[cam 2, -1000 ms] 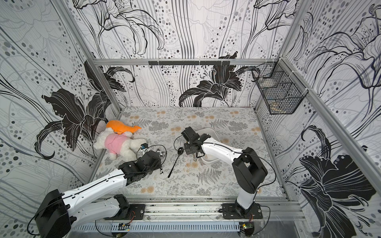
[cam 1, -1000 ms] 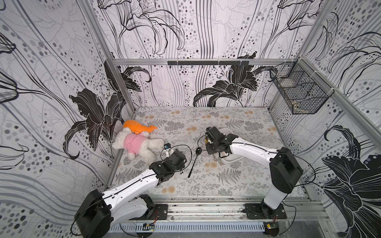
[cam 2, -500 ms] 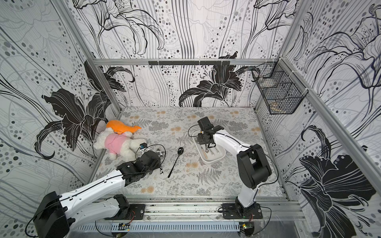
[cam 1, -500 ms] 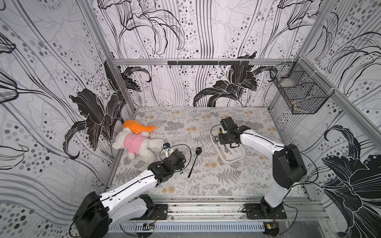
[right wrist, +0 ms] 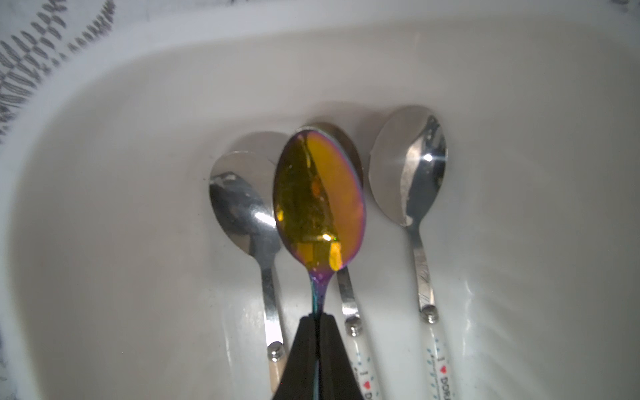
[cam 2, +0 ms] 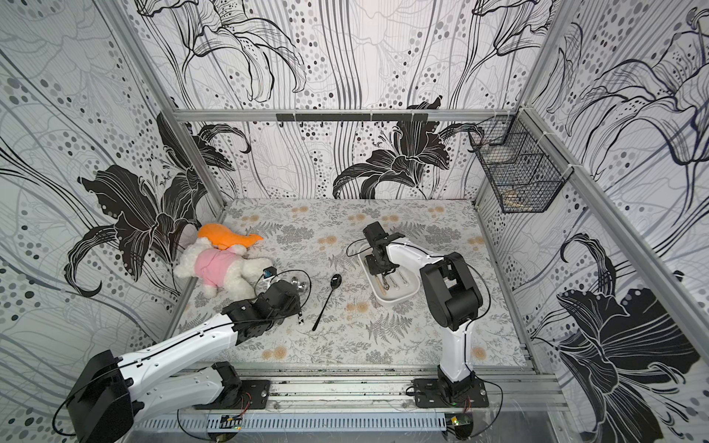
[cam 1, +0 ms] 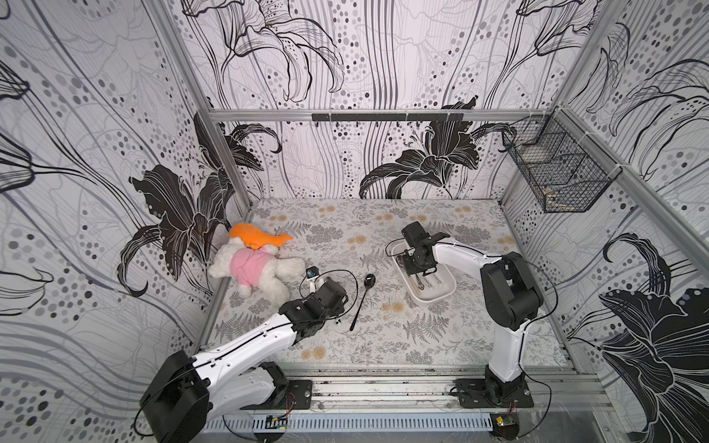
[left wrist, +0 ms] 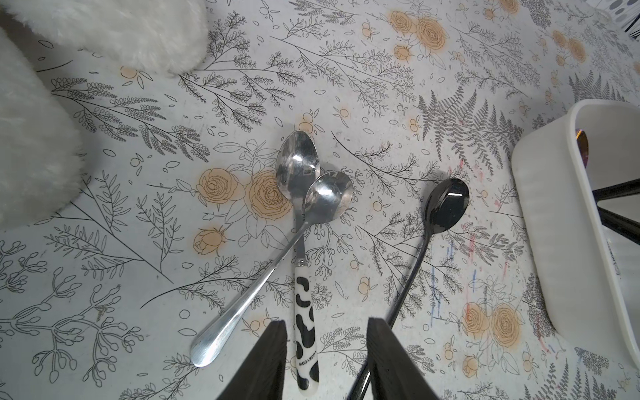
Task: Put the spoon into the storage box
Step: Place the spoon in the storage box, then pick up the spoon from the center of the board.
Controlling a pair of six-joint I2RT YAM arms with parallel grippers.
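Gold spoon (right wrist: 318,201) hangs inside the box (right wrist: 104,104), its bowl above the floor and over the bowls of 3 spoons (right wrist: 408,166) already lying side by side there. The right claw (right wrist: 317,332) is pressed together on the thin neck just behind the bowl. That hold probably keeps the handle in line with the box's long side, so the gold spoon can drop flat between the others. It is not yet released. In both top views the right arm reaches over the far end of the box (cam 1: 441,295).

The left claw (left wrist: 325,322) is spread and pinches nothing. Its fingers (left wrist: 273,346) stand on either side of the cow spoon (left wrist: 304,301), low over the surface (left wrist: 138,242). This looks like a pose made ready for the next pick. A steel spoon (left wrist: 242,304) lies crossed over the cow spoon's neck and may shift when that one is lifted. The black spoon (left wrist: 446,204) lies just beside them, its handle passing under the claw's other finger. A toy (cam 1: 253,268) lies near the wall, clear of the work.
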